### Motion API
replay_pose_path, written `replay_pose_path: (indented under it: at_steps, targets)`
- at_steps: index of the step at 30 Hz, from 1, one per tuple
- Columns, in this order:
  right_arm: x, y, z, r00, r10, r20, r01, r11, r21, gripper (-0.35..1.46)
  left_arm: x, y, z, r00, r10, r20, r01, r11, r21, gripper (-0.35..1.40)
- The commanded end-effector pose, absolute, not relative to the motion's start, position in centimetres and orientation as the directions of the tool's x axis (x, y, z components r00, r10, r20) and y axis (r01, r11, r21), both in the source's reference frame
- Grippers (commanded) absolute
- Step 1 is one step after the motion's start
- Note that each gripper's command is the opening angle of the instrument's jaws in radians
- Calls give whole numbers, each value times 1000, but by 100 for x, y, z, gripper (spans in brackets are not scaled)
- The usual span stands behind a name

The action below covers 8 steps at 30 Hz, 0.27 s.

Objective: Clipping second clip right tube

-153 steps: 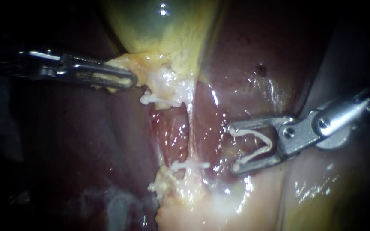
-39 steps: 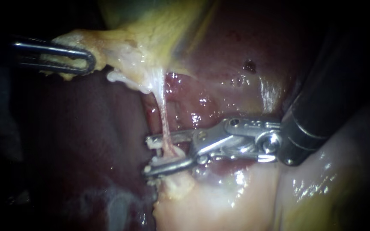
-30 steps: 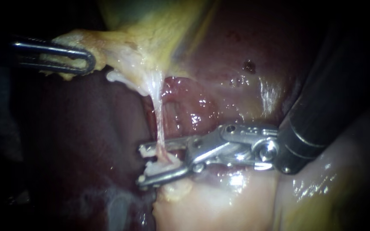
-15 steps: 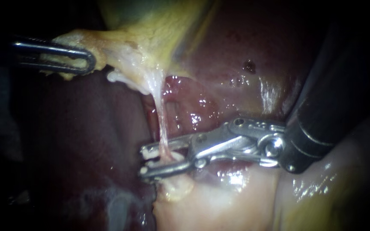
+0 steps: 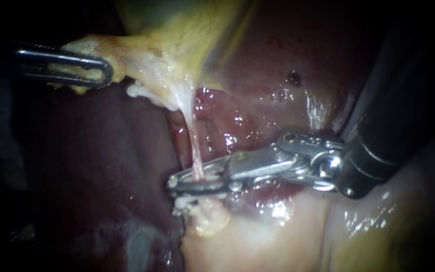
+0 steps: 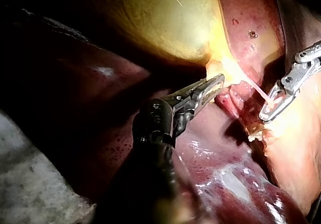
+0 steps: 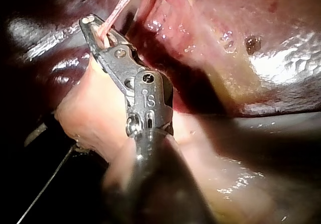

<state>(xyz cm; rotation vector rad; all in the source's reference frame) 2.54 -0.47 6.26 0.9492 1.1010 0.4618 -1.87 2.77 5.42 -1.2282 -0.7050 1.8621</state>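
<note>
The dark maroon liver [image 5: 91,166] lies behind the thin pink stretched tube [image 5: 192,143], with the yellow-green gallbladder [image 5: 187,30] at the tube's upper end. My left instrument [image 5: 104,74] pinches the gallbladder's pale edge, out to the side of the tube. My right instrument [image 5: 177,184] has its jaws pressed onto the tube's lower end, just above a small white clip [image 5: 182,204]. Squeeze fully, square across the tube, before releasing

Left instrument [image 6: 216,82], jaws clamped on yellow gallbladder [image 6: 165,23] edge, dark red liver [image 6: 75,98] beneath, right instrument [image 6: 272,107], jaws closed around 1 thin pink tube [image 6: 256,89]
</note>
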Motion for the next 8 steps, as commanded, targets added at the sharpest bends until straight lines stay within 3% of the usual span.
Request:
replay_pose_path:
  at_steps: [1, 8]
  targets:
    - [254, -47, 627, 416, 731, -542, 128, 543, 830, -35, -187, 277, 542, -228, 840, -492, -304, -541, -784, -35]
    - [253, -47, 628, 417, 729, -542, 131, 542, 830, -35, -187, 277, 542, -228, 840, -492, -304, -542, -784, -35]
